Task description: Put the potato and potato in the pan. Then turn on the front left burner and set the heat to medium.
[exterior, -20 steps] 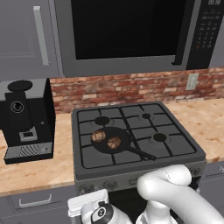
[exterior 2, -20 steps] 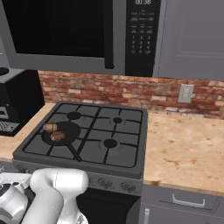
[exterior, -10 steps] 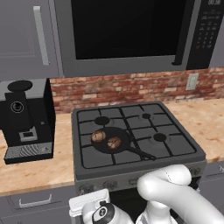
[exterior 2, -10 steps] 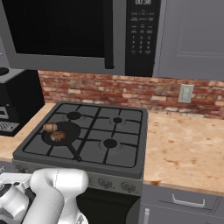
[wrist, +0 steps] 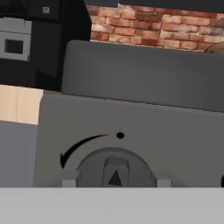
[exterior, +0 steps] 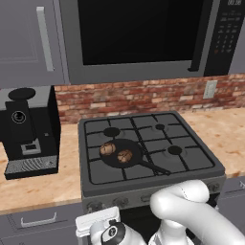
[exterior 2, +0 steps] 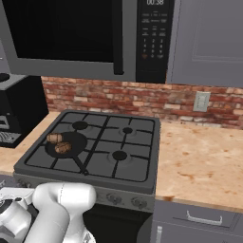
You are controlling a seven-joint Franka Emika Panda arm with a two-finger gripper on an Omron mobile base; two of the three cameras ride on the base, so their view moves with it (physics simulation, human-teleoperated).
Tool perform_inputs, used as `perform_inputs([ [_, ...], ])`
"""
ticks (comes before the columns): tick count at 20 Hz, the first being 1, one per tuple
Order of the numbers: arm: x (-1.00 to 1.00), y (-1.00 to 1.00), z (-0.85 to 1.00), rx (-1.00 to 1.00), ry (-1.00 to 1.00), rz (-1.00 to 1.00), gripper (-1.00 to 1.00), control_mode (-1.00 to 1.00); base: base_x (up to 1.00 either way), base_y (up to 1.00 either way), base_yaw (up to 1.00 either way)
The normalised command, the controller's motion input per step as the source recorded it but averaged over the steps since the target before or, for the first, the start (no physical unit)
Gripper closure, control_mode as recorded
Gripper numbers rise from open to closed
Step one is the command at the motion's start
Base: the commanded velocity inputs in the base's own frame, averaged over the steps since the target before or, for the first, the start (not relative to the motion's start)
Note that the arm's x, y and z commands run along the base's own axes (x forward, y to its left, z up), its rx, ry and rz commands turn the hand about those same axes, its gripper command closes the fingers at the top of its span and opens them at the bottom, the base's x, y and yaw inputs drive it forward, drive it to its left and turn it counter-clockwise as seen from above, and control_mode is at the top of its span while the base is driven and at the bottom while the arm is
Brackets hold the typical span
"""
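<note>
The black pan (exterior: 137,151) (exterior 2: 77,141) rests on the stove's front left burner, its long handle (exterior: 154,166) pointing toward the front right. Both brown potatoes (exterior: 107,149) (exterior: 125,156) lie side by side inside it, and the right base view shows them too (exterior 2: 54,138) (exterior 2: 62,147). My gripper (wrist: 115,178) is down at the stove's front panel, open, one grey fingertip (wrist: 68,177) on each side of a round grey knob (wrist: 114,167). A small dot and a curved arrow are marked above that knob.
A black coffee machine (exterior: 27,128) (exterior 2: 14,111) stands on the counter left of the stove (exterior: 191,165). The microwave (exterior: 139,33) hangs above the stove. Wooden counter (exterior 2: 199,156) runs to the right, with a wall outlet (exterior 2: 201,101) behind it. My white arm (exterior: 191,210) is folded low before the stove.
</note>
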Motion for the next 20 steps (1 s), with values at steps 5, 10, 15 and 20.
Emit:
perform_inputs([
  [5,0.07,0.0,0.0,0.0,0.0,0.0,1.0,-1.0,0.0,0.0,0.0],
  [10,0.18,-0.02,0.0,-0.04,0.0,0.0,1.0,-1.0,0.0,0.0,0.0],
  [15,0.09,0.0,0.0,-0.13,0.0,0.0,1.0,-1.0,0.0,0.0,0.0],
  [20,0.05,-0.12,0.0,-0.11,0.0,0.0,1.0,-1.0,0.0,0.0,0.0],
])
